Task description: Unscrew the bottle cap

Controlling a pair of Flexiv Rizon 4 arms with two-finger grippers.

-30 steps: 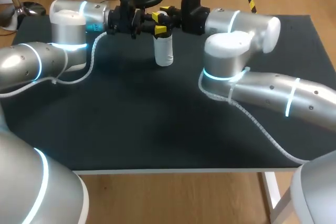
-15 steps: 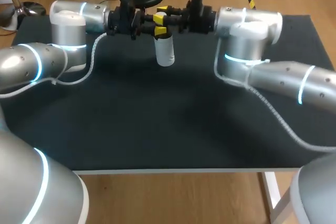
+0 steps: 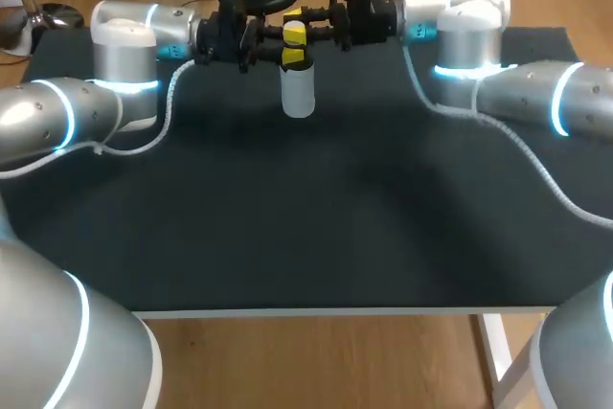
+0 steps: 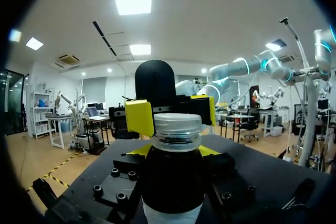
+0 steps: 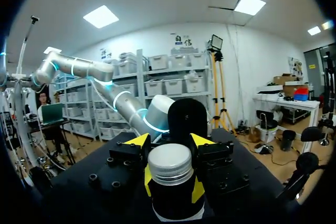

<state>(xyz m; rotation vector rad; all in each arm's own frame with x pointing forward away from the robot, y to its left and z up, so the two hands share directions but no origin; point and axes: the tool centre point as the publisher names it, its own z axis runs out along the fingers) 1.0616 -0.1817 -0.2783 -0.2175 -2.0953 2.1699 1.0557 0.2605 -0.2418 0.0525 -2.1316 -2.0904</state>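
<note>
The bottle [image 3: 298,93] is upright at the far middle of the counter [image 3: 287,217], its dark upper part clamped in the left claw [image 4: 175,153], and the opposite right claw [image 5: 171,184] is closed on the cap [image 5: 169,162] on top.

Counting off now: one bottle [image 3: 298,93], white-bodied, and just one silvery cap [image 5: 169,163]. Two silver arms in shot — left arm [image 3: 57,117], right arm [image 3: 536,93]. Two grippers as well, one apiece: left gripper [image 4: 173,151] and right gripper [image 5: 172,186]. Four yellow fingertips [image 5: 137,141] all told, two to each gripper. Two white coiled cables [image 3: 172,93] — one along each arm. One black table [image 3: 316,217], and only one.
</note>
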